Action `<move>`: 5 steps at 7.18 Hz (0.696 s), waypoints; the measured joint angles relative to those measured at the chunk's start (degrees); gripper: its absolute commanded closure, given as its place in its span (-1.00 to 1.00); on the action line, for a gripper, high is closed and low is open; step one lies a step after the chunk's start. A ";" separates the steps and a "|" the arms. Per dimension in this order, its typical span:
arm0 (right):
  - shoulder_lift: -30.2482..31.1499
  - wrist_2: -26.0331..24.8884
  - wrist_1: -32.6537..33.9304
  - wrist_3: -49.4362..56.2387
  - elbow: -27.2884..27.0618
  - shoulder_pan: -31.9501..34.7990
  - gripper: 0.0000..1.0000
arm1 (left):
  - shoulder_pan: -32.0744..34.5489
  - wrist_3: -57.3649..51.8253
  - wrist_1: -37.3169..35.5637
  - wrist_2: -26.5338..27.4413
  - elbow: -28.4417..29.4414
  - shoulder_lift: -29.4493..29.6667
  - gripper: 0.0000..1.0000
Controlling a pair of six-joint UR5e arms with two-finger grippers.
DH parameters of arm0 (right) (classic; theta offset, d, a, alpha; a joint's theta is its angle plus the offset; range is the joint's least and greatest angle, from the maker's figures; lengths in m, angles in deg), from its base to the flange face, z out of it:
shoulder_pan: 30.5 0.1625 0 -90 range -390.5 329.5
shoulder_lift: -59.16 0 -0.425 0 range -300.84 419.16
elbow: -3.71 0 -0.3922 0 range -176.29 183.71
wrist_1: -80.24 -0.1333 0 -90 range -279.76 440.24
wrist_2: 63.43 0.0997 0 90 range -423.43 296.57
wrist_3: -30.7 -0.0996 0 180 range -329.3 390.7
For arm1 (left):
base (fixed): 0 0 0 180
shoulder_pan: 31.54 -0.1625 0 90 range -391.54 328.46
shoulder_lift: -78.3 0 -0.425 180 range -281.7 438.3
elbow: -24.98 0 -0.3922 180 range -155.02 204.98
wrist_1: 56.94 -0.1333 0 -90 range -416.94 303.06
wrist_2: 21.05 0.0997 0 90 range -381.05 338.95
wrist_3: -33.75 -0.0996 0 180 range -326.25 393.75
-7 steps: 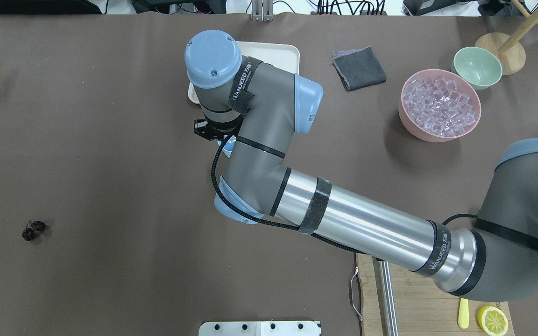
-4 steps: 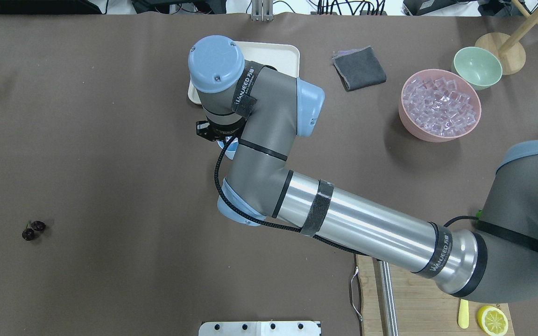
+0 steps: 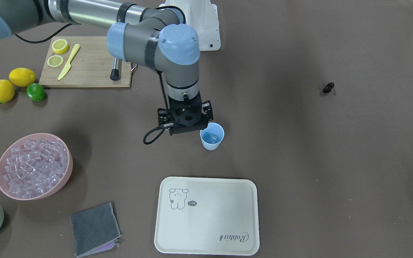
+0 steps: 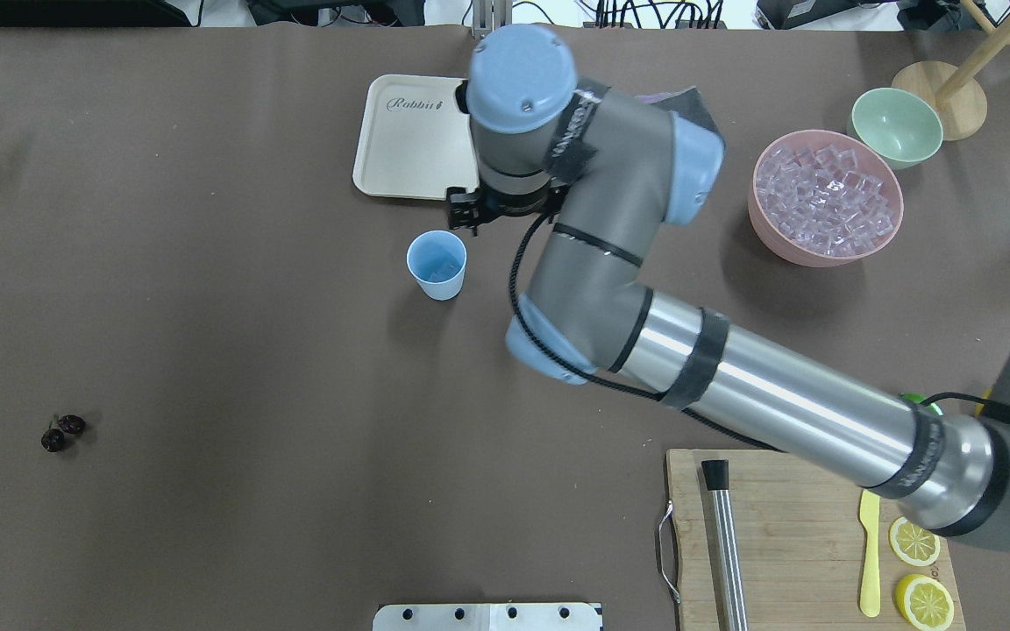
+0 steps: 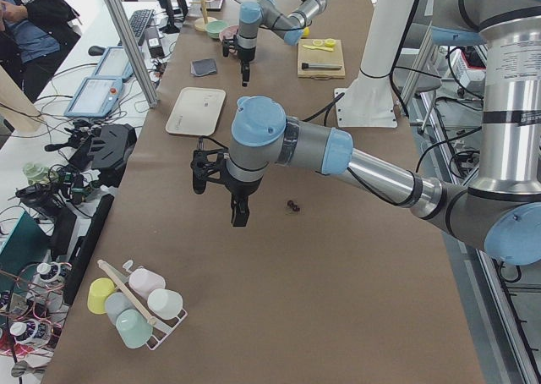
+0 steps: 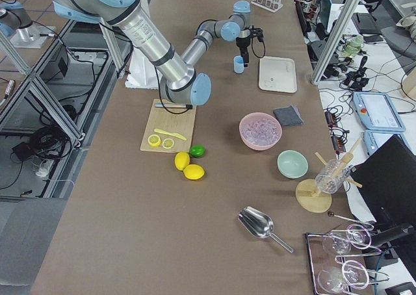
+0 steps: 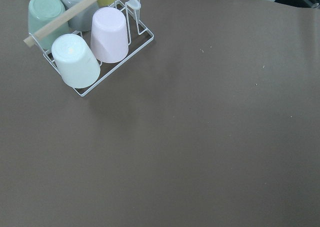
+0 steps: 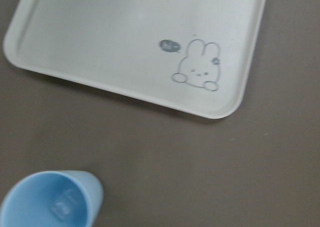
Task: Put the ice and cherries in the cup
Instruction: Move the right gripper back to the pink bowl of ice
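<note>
The light-blue cup (image 4: 437,265) stands upright on the brown table near the tray, with one clear ice cube (image 3: 213,137) at its bottom. The remaining ice (image 4: 825,197) fills a pink bowl at the right. The dark cherries (image 4: 62,432) lie alone on the table at the near left. My right gripper (image 3: 188,128) hangs just beside the cup, toward the pink bowl; its fingers are hidden under the wrist, so I cannot tell its state. My left gripper (image 5: 238,213) hovers above the table near the cherries (image 5: 293,205), seen only from the side.
A cream tray (image 4: 408,140) lies just beyond the cup. A grey cloth (image 3: 93,229) and a pale green bowl (image 4: 895,127) sit near the pink bowl. A cutting board (image 4: 785,543) holds lemon slices, a knife and a metal rod. A cup rack (image 7: 85,37) stands under the left wrist.
My right arm has swung right and toward the far side, off the cup. The cup, hidden under the wrist before, now shows with an ice cube inside.
</note>
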State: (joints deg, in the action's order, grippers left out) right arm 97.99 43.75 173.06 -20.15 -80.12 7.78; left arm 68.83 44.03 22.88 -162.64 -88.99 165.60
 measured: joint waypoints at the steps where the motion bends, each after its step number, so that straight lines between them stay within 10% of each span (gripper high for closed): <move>1: 4.58 1.92 1.30 7.28 -3.02 3.96 -0.94 | 0.00 0.00 0.06 -0.02 -0.01 0.04 -0.96; 5: 20.57 7.11 0.62 36.37 -6.39 17.54 -0.90 | -0.01 0.04 0.15 -0.09 -0.54 0.13 -0.96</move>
State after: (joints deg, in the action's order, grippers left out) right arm 118.56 50.86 173.68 16.22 -86.51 25.32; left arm 68.82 44.07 23.04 -162.73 -89.53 165.73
